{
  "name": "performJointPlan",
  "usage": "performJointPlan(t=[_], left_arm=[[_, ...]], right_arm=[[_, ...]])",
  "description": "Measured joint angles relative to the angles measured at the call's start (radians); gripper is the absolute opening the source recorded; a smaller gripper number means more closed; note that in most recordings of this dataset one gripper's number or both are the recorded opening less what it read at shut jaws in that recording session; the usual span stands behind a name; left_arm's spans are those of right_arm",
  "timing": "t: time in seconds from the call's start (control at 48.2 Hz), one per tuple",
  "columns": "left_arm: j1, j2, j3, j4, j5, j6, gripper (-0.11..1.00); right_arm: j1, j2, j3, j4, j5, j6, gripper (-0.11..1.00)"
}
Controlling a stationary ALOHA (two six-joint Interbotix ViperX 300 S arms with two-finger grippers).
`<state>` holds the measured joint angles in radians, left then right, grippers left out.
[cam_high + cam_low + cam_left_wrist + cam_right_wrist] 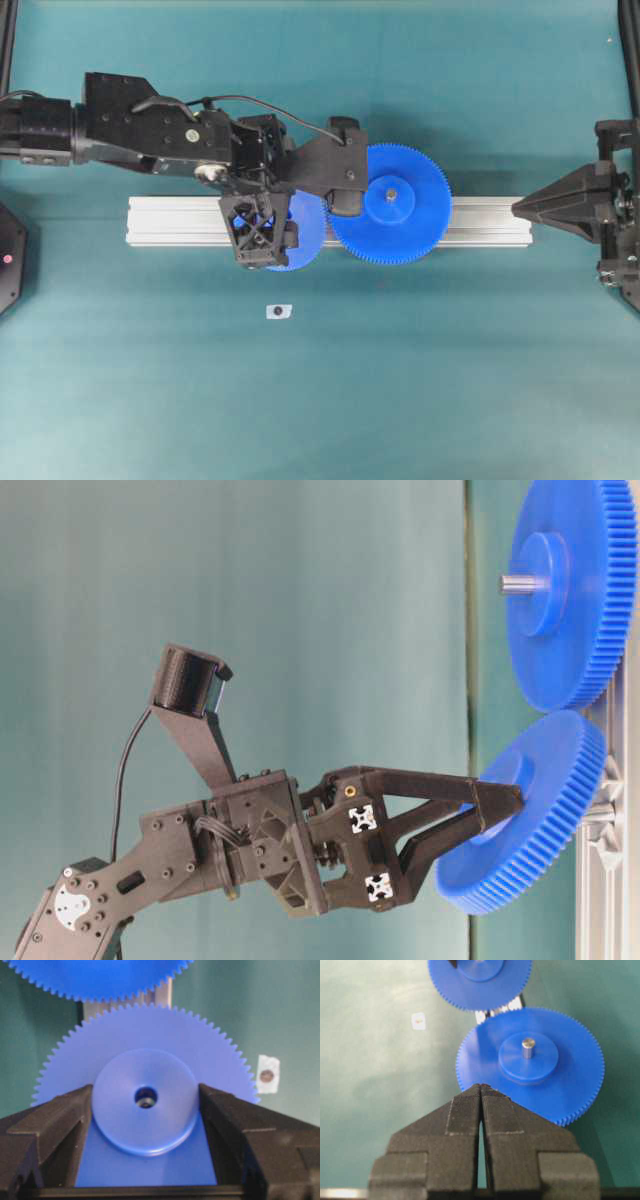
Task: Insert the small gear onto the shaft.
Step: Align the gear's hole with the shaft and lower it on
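My left gripper [145, 1106] is shut on the raised hub of the small gear [150, 1045], a blue wheel with fine teeth. In the table-level view the left gripper [494, 816] holds this small gear [535, 810] slightly tilted against the rail. A shiny bit of the shaft [146, 1103] shows inside the hub's dark centre hole. In the overhead view the left gripper [266, 238] covers most of the small gear [305, 235]. My right gripper [481, 1088] is shut and empty, apart from both gears, at the rail's right end [520, 207].
The wider blue gear [395, 205] with its grey pin end [528, 1047] sits on the aluminium rail [480, 222], its teeth next to the small gear. A small white sticker [279, 311] lies on the green mat in front of the rail.
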<state>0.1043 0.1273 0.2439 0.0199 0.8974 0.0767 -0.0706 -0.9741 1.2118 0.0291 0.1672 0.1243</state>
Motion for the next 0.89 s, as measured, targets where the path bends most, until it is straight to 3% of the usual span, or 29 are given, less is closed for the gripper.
performJointPlan(t=[0.893], left_arm=[[0.005,0.017,0.014,0.000,0.005,0.031,0.70]], right_arm=[[0.000,-0.003,0.002,0.000,0.000,0.000,0.02]])
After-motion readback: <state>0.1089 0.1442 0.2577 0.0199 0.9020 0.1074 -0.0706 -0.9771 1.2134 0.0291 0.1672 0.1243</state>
